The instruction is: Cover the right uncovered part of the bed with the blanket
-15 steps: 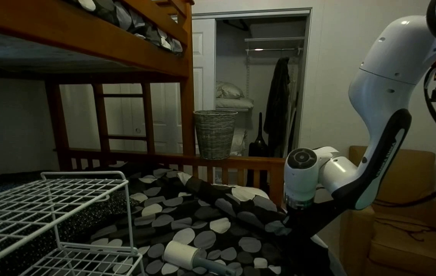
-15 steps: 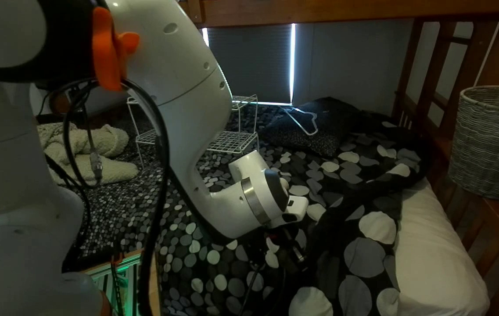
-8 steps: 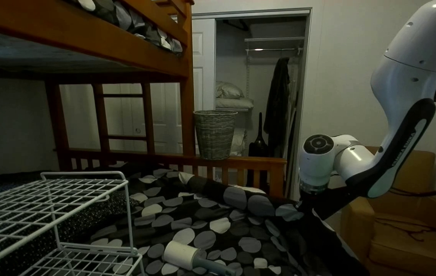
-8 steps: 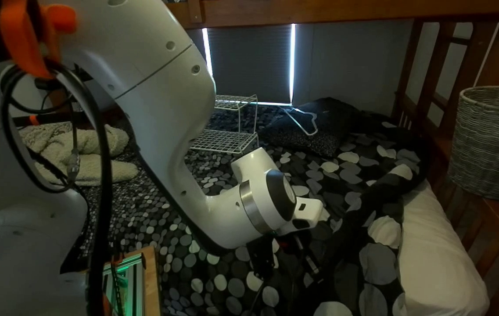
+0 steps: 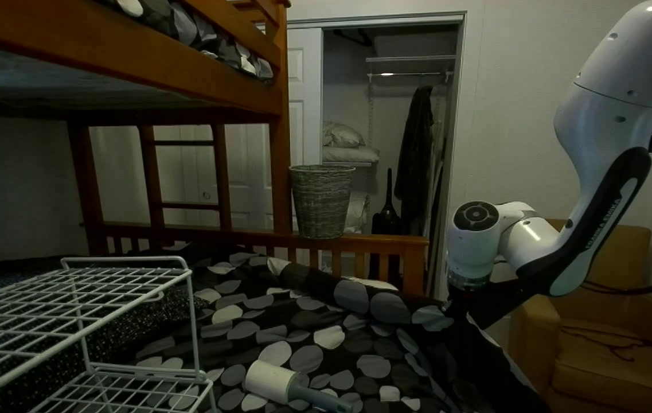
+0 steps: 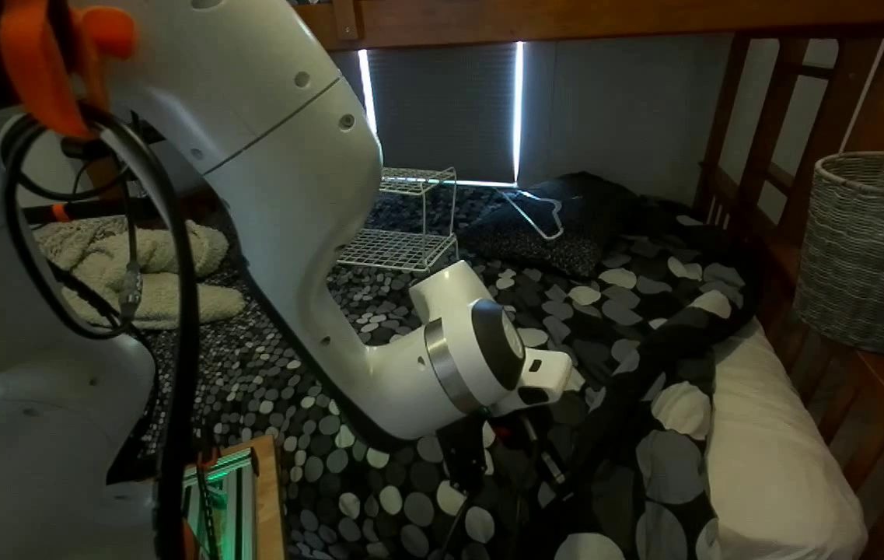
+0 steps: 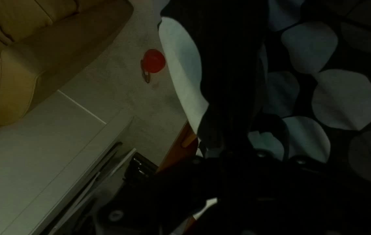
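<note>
In the wrist view, the gripper [image 7: 227,152] looks pinched closed on a bunched edge of the black, oval-printed blanket [image 7: 343,99], though dimness hides the exact contact; the hold is probably meant for drawing cloth over what lies bare. The blanket spreads across the bed [image 6: 777,451], whose white end shows uncovered beside the slatted end rail [image 5: 383,241]. A lint roller [image 5: 287,385] lies on the blanket. Farther off, a wicker basket [image 5: 323,202] stands on the rail, with a tan armchair [image 5: 601,370] to one side and a closet [image 5: 346,86] behind.
</note>
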Robot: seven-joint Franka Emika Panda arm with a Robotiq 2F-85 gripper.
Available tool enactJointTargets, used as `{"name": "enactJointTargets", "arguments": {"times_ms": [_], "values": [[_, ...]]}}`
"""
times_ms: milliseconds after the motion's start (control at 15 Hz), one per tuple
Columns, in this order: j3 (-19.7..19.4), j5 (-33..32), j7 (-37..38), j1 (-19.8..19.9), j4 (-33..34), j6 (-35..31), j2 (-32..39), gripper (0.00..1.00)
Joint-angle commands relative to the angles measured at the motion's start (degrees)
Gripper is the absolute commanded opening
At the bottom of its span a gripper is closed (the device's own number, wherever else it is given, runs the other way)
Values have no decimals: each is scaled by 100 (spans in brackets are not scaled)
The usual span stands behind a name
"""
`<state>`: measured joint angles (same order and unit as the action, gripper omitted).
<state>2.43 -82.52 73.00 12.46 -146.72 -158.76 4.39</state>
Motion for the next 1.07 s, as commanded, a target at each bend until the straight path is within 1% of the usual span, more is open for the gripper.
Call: {"name": "enactJointTargets", "arguments": {"times_ms": [0, 400, 533, 733, 867, 1000], "values": [[-122, -129, 160, 99, 373, 109, 242, 1], [-376, -430, 638, 191, 1115, 417, 717, 1], [-493, -719, 986, 215, 1361, 628, 891, 1], [-647, -1239, 1793, 211, 1715, 962, 1105, 1], [-709, -1430, 2193, 214, 1923, 1146, 1285, 1], [-748, -1406, 2458, 224, 2137, 1330, 1504, 1]]}}
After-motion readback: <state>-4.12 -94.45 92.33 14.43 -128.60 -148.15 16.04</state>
